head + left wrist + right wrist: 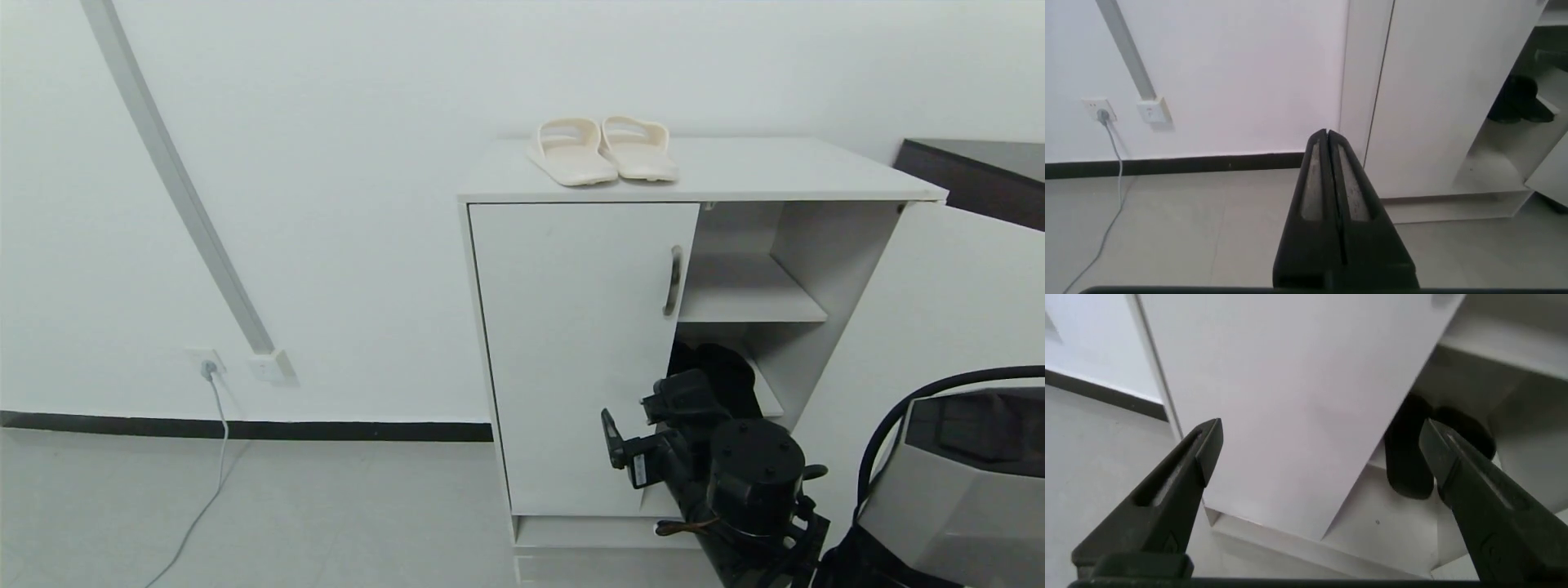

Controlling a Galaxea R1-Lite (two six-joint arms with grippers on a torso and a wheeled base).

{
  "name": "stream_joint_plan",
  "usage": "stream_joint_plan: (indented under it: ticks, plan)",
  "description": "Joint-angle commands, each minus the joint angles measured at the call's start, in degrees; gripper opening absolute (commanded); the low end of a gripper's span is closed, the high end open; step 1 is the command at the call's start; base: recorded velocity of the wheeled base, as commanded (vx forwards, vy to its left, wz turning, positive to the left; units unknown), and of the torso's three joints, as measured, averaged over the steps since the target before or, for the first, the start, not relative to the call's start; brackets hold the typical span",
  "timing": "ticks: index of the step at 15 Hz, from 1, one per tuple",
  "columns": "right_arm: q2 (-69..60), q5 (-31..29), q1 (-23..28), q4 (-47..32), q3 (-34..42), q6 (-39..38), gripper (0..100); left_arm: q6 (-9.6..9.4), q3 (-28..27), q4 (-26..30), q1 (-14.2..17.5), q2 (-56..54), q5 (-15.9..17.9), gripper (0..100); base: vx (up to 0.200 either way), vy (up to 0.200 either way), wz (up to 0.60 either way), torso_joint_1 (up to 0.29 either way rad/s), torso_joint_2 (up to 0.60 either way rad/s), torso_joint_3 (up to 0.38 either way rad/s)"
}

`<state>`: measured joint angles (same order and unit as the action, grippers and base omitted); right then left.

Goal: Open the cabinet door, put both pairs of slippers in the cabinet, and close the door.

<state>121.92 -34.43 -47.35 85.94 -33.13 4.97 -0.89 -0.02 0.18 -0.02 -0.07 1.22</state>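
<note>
A white cabinet (775, 167) stands against the wall with its right door (939, 327) swung wide open and its left door (571, 351) closed. A cream pair of slippers (602, 149) lies side by side on the cabinet top. A black pair of slippers (718, 367) (1409, 457) (1523, 102) rests on the lower shelf inside. My right gripper (645, 416) (1321, 433) hangs open and empty just in front of that shelf, by the closed door's edge. My left gripper (1327, 135) is shut on nothing, low and off to the cabinet's left side.
The upper shelf (747, 306) holds nothing. A wall socket with a grey cable (208, 363) sits low on the left wall, and the cable trails across bare floor (286, 514). A dark table (980, 167) stands behind the cabinet on the right.
</note>
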Motion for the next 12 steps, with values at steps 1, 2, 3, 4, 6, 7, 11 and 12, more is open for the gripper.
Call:
stream_joint_plan:
  ticks: [1, 2, 3, 4, 6, 7, 11, 12]
  plan:
    - [0.1, 0.0, 0.1, 0.0, 0.0, 0.0, 100, 0.01, 0.0, 0.0, 0.0, 0.1, 0.0, 0, 0.000, 0.000, 0.00, 0.134, -0.47, -0.334]
    - [0.1, 0.0, 0.0, 0.0, 0.0, 0.0, 100, 0.01, 0.0, 0.0, 0.0, 0.1, 0.0, 0, 0.000, 0.000, 0.00, 0.124, -0.47, -0.320]
    - [0.0, 0.0, 0.0, 0.0, 0.0, 0.0, 100, 0.01, 0.0, 0.0, 0.0, 0.1, 0.0, 0, 0.000, 0.000, 0.00, 0.149, -0.47, -0.330]
    - [0.1, 0.0, 0.0, 0.0, 0.0, 0.0, 100, 0.01, 0.0, 0.0, 0.0, 0.1, 0.0, 0, 0.000, 0.000, 0.00, 0.149, -0.48, -0.320]
    - [0.2, 0.0, 0.0, 0.0, 0.2, 0.0, 100, 0.01, 0.0, 0.0, 0.0, 0.1, 0.0, 0, 0.000, 0.000, 0.00, 0.158, -0.48, -0.308]
    - [0.2, 0.1, 0.0, 0.0, 0.6, -0.1, 100, 0.01, -0.1, 0.0, 0.0, 0.1, 0.0, 0, 0.000, 0.000, 0.00, 0.178, -0.50, -0.320]
    - [1.2, 0.2, 0.0, 0.5, 0.5, -0.1, 100, 0.01, -0.1, 0.0, 0.0, 0.1, 0.0, 0, 0.000, 0.000, 0.00, 0.191, -0.50, -0.312]
    - [1.2, 0.5, 0.0, 0.5, 0.5, -0.1, 100, 0.01, -0.1, 0.0, 0.0, 0.1, 0.0, 0, 0.000, 0.000, 0.00, 0.207, -0.52, -0.300]
